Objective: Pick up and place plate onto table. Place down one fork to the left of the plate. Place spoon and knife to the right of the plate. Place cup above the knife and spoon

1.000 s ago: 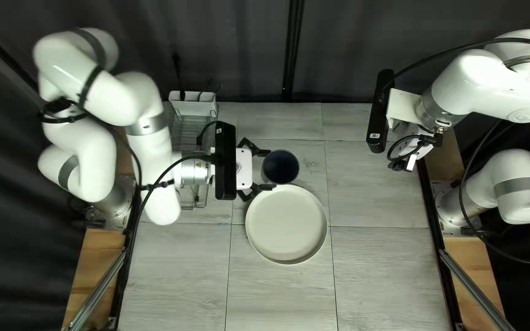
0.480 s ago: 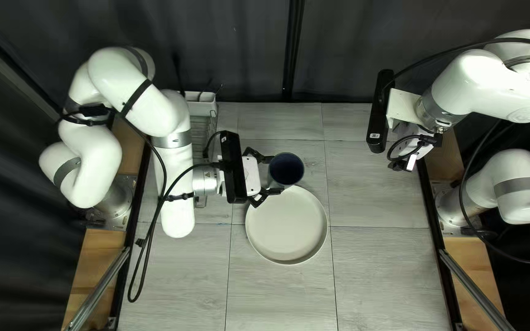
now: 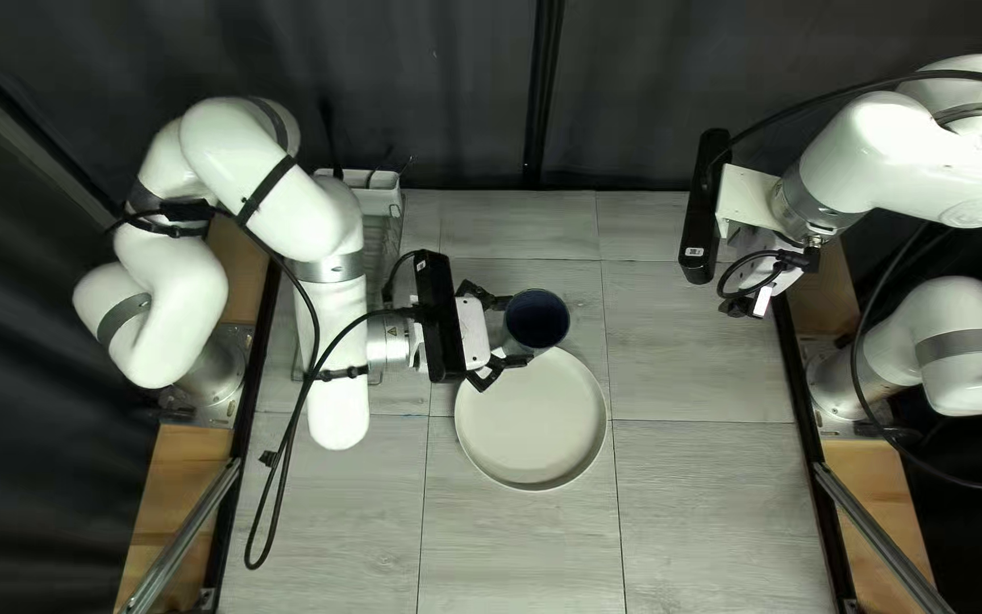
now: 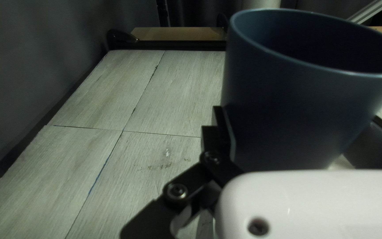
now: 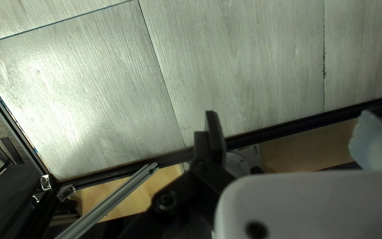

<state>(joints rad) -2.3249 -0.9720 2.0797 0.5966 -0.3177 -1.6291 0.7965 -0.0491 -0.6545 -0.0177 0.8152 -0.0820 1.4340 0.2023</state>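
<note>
In the top left view my left gripper (image 3: 513,332) holds the dark blue cup (image 3: 538,320) at the back edge of the plate (image 3: 531,421), which lies on the table. The left wrist view has the cup (image 4: 306,102) upright between the fingers of my left gripper (image 4: 299,137), one against each side. Whether its base touches anything is hidden. My right gripper (image 3: 759,300) hangs at the right, away from the cup and plate; in the right wrist view my right gripper (image 5: 295,137) stands open, one finger plainly visible and nothing held. No fork, knife or spoon can be made out.
A wire rack (image 3: 383,242) with a white holder (image 3: 375,198) stands at the table's back left, partly behind my left arm; thin dark items rise near the holder. A loop of cable hangs by that arm. The dark curtain borders the far edge.
My left gripper and the cup have shifted together to the right and slightly toward the near edge, the gripper turning a little. The left arm's links swung rightward. Plate and right arm stayed put.
</note>
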